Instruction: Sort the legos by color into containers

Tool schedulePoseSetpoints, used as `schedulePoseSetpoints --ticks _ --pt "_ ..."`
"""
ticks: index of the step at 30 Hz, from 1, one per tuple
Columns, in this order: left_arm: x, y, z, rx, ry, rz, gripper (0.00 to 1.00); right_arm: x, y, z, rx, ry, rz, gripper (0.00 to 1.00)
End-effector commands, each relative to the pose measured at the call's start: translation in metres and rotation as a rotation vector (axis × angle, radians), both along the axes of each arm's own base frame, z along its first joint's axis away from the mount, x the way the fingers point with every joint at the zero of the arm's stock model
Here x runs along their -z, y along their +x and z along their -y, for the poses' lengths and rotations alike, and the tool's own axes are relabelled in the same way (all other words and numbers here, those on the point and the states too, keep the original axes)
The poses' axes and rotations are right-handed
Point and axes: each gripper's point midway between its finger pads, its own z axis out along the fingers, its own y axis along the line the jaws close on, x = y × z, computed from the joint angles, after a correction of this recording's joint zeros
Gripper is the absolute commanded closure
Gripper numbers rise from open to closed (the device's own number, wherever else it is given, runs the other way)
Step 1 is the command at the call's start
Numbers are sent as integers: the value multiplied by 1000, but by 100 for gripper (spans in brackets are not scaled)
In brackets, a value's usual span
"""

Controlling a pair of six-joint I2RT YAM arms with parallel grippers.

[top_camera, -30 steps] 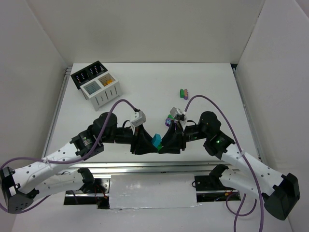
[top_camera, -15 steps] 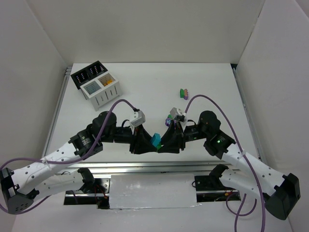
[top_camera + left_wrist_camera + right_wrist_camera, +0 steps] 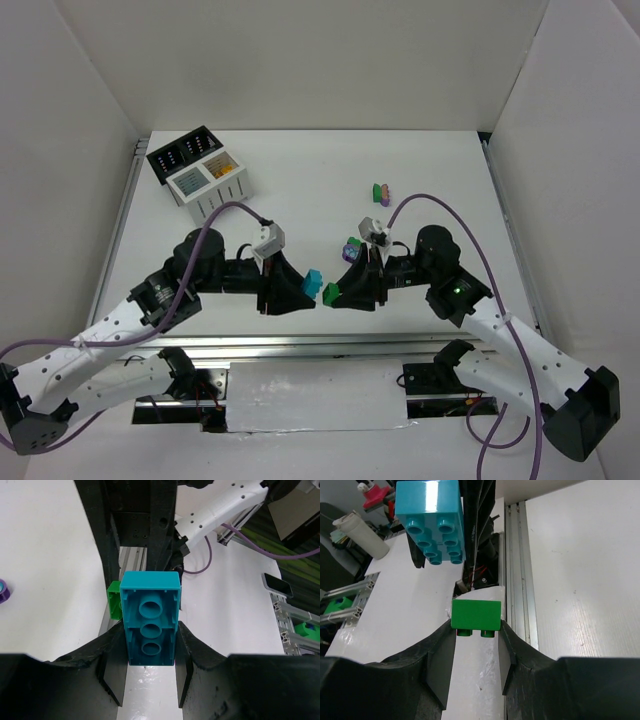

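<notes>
Pinches teal brick (image 3: 150,625) in left gripper (image 3: 306,289); pinches green brick (image 3: 475,614) in right gripper (image 3: 334,295). Faces them just apart, probably so each colour can go to its own bin (image 3: 214,205).

Your left gripper (image 3: 303,291) and right gripper (image 3: 338,296) face tip to tip near the table's (image 3: 300,180) front edge. Their teal brick (image 3: 313,279) and green brick (image 3: 327,293) are just apart, so nothing passes between. A purple piece (image 3: 351,248) crowds the right wrist, and a green-and-pink pair (image 3: 380,191) lies farther back. Bins (image 3: 200,172) block the far left corner. Cables (image 3: 440,205) arch over both wrists. The far middle lies open.
</notes>
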Motion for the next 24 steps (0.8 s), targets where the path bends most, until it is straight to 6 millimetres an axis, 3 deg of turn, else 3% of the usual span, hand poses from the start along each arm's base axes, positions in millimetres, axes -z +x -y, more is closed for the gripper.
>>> schedulePoseSetpoints --ticks 1,3,7,8,11,12,13,14,15,16,17,18,19,21,22,24 --pt "-23 11 -3 -64 -45 27 100 -3 10 1 58 11 32 100" --pt "-20 29 -10 -176 -13 -10 100 -1 27 2 167 1 26 100" --pt "-17 105 -53 -638 83 -119 100 -2 52 10 359 16 16 100" --pt "-11 140 -89 -841 105 -162 100 -1 53 10 364 11 8 100" --pt "2 180 -144 -1047 113 -324 100 -2 59 12 401 1 -6 100" --pt "5 203 -191 -1201 72 -388 100 -3 60 12 407 2 -4 100" --pt "12 221 -208 -1247 62 -420 100 -4 62 12 417 6 -7 100" --pt "16 235 -243 -1355 47 -435 100 -2 61 12 413 6 -14 100" --pt "5 248 -258 -1411 30 -437 100 -2 61 12 413 9 -18 100" --pt "33 264 -269 -1442 98 -545 100 -2 62 11 418 13 -24 100" --pt "40 273 -280 -1469 117 -590 100 -1 62 11 419 12 -23 100" --pt "26 289 -290 -1515 108 -580 100 0 63 12 425 9 -24 100" --pt "50 306 -299 -1560 161 -647 100 1 63 12 433 7 -25 100" --pt "56 325 -311 -1609 184 -665 100 2 61 12 424 5 -22 100" --pt "60 343 -315 -1609 198 -677 100 0 60 13 419 13 -17 100" --pt "66 357 -317 -1601 224 -686 100 3 57 13 411 15 -12 100"
